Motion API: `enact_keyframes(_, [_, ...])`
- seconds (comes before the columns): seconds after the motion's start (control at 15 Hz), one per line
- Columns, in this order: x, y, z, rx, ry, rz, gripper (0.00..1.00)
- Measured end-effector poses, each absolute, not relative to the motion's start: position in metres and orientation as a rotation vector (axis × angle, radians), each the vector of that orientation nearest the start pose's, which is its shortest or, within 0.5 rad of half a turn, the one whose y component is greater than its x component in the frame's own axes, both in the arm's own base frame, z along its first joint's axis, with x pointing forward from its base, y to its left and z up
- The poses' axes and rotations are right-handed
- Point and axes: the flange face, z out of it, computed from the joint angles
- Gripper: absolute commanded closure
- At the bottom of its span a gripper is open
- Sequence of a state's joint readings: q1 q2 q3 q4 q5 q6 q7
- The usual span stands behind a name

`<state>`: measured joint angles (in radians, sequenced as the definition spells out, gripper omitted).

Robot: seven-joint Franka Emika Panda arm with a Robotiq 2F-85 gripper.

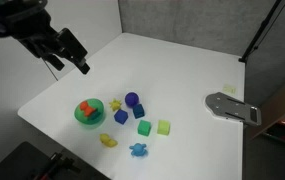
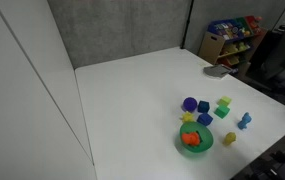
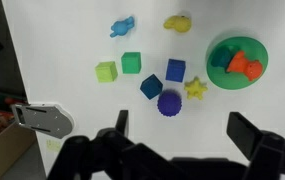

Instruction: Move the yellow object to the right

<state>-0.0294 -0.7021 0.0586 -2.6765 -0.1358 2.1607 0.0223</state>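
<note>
The yellow object, a small pale-yellow star (image 3: 195, 88), lies on the white table among toy blocks, between a purple ball (image 3: 169, 103) and a green bowl (image 3: 217, 72). It also shows in both exterior views (image 1: 115, 105) (image 2: 188, 118). My gripper (image 3: 182, 135) is open and empty. It hangs high above the table, well apart from the star. In an exterior view the gripper (image 1: 70, 55) is up at the left, away from the toys. I cannot make it out in the exterior view that looks from the wall side.
The bowl holds an orange-red piece (image 3: 244, 66). Around the star lie blue cubes (image 3: 151, 87), a green cube (image 3: 131, 63), a lime cube (image 3: 106, 71), a blue figure (image 3: 122, 26) and a deeper-yellow elongated piece (image 3: 178, 22). A grey flat tool (image 1: 232, 107) lies near a table edge.
</note>
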Motion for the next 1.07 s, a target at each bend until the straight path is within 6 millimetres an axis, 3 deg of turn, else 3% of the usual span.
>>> enact_keyframes(0.67, [0.358,0.007,0.464,-3.277,-0.108,-0.297,0.0])
enact_keyframes(1.07, [0.405,0.024,0.469,-3.208,-0.114,-0.247,0.0])
